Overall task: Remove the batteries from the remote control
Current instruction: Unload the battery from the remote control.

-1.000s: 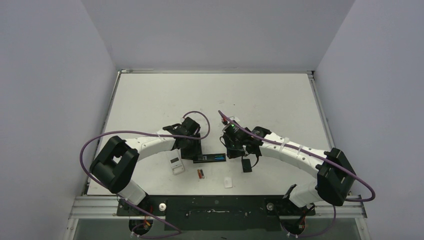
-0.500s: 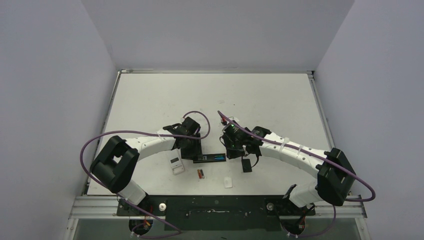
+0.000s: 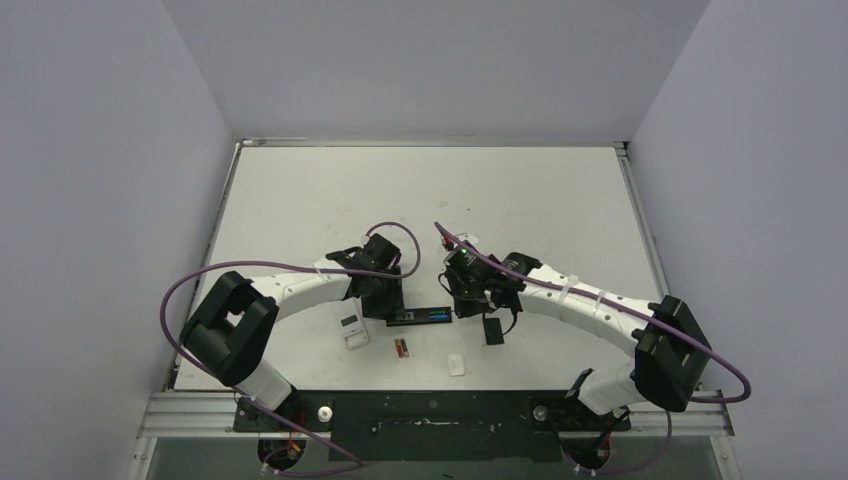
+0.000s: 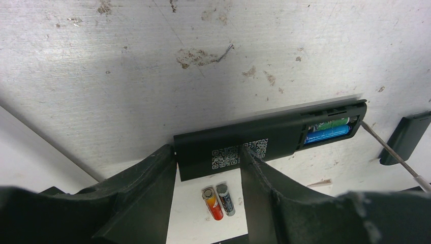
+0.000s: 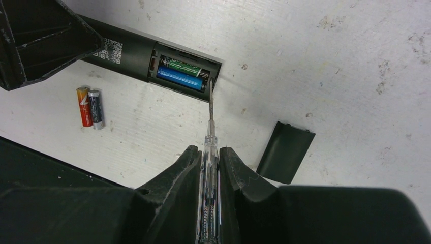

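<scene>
Right end effector (image 5: pixel 208 153) pinches one screwdriver (image 5: pixel 210 119); left end effector (image 4: pixel 207 155) holds down one remote (image 4: pixel 269 133); two batteries (image 5: pixel 180 74) inside, two batteries (image 5: pixel 90 108) outside.

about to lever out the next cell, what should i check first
1. right pincer clamped on screwdriver: ok
2. screwdriver tip at the end of the open compartment, beside blue battery: ok
3. left pincer firm on remote: cannot tell, its fingers rest on the coded end
4. battery cover off, lying apart from remote: ok
5. compartment emptied: not ok, blue battery and green battery inside
6. orange battery and dark battery on the table, away from the tip: ok
</scene>
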You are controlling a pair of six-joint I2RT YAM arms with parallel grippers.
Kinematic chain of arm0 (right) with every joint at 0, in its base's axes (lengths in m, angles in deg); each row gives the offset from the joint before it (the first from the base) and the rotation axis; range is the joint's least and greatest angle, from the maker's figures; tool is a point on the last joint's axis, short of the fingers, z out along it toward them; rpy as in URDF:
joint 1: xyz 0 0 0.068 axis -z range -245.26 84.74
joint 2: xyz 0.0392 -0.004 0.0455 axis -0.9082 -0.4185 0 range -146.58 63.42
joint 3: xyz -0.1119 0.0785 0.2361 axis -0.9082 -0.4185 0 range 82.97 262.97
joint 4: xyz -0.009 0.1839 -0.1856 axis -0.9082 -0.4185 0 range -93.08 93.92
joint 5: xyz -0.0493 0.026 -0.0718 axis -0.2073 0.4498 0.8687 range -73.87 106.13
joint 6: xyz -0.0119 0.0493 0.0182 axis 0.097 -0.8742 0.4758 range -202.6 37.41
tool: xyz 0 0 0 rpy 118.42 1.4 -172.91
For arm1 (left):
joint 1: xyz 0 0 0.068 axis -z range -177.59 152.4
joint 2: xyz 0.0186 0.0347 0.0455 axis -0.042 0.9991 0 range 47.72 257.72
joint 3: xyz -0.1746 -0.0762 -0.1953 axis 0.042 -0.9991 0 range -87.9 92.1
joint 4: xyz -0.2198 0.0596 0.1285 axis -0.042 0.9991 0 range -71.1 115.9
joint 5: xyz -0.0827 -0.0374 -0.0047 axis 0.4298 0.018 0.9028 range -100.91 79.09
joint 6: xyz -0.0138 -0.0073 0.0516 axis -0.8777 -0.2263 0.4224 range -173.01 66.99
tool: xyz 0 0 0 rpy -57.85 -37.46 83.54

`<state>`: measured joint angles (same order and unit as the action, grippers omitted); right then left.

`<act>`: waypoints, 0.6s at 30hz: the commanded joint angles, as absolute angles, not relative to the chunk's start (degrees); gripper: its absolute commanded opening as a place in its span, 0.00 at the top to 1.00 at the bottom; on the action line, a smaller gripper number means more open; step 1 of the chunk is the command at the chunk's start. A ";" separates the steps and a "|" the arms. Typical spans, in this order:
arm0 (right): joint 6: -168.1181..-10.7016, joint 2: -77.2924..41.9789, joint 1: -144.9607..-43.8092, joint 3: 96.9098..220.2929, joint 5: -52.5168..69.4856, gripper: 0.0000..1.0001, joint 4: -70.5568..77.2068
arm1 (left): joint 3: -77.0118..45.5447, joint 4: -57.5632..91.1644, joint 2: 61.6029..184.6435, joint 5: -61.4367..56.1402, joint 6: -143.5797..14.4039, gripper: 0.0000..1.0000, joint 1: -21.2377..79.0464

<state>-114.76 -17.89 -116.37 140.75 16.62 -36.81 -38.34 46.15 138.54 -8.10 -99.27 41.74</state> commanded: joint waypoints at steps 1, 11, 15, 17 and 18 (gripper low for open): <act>-114.68 -19.00 -116.85 142.81 19.90 0.95 -36.25 | -38.60 45.80 141.75 -10.47 -98.66 0.55 43.09; -115.37 -19.59 -117.01 140.57 16.57 0.95 -32.30 | -38.21 46.17 142.05 -10.48 -98.57 0.56 43.27; -115.38 -18.08 -117.11 141.81 17.38 0.95 -34.05 | -38.24 46.33 142.02 -10.47 -98.47 0.56 43.27; -115.31 -17.13 -117.12 142.69 17.60 0.95 -35.19 | -38.20 46.33 142.10 -10.47 -98.44 0.56 43.27; -115.22 -16.75 -117.18 143.11 17.58 0.95 -35.71 | -38.16 46.33 142.09 -10.47 -98.40 0.56 43.35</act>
